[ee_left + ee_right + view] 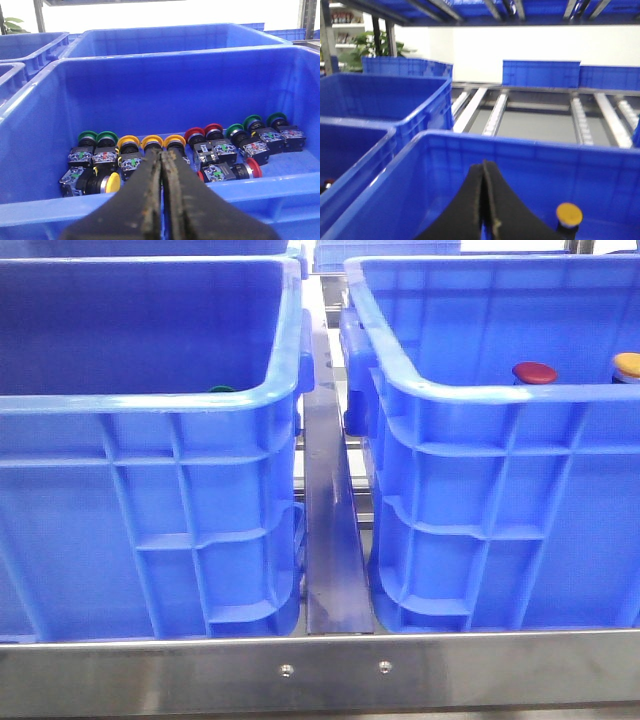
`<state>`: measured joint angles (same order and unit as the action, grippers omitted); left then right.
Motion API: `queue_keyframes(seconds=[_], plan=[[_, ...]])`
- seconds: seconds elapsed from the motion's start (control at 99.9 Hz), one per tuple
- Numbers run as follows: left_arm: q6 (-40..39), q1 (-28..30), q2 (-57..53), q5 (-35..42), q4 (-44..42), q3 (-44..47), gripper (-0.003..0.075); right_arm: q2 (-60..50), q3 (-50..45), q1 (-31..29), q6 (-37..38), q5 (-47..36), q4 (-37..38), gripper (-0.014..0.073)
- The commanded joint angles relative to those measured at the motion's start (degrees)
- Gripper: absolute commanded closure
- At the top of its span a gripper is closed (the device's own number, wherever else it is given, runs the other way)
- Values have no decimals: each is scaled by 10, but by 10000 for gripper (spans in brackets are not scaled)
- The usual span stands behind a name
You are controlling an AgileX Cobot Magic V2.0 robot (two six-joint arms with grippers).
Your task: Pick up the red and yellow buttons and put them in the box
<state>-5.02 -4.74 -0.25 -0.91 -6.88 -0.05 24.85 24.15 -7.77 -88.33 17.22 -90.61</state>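
domed red button (534, 372), ribbed plastic crate (500, 500)

Two blue crates (150, 490), red button (534, 372), yellow button (627, 364) in right crate

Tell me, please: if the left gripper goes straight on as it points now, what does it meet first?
Probably the yellow buttons in the crate, right ahead of the shut left gripper; depth is unclear.

In the left wrist view we count five green buttons (87, 136), four yellow buttons (128, 141) and four red buttons (193, 134) in one crate (150, 90). In the front view we count two crates, one red cap (534, 372) and one yellow cap (627, 364).
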Motion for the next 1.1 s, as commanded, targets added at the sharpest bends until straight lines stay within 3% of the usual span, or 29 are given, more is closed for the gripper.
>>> queue_keyframes(seconds=[0.0, 0.15, 0.27, 0.5, 0.731, 1.091], plan=[[0, 2, -18, 47, 5, 10, 741, -5, 15, -1, 115, 12, 109, 662], [0, 2, -18, 47, 5, 10, 741, -34, 15, -1, 362, 9, 383, 662], [0, 2, -18, 47, 5, 10, 741, -66, 15, 2, 559, -4, 558, 662], [0, 2, -18, 47, 5, 10, 741, -134, -21, 64, 771, -41, 792, 662], [0, 2, -18, 47, 5, 10, 741, -203, -110, 112, 848, -138, 881, 662], [0, 2, -18, 47, 5, 10, 741, -266, -207, 104, 864, -204, 893, 662]])
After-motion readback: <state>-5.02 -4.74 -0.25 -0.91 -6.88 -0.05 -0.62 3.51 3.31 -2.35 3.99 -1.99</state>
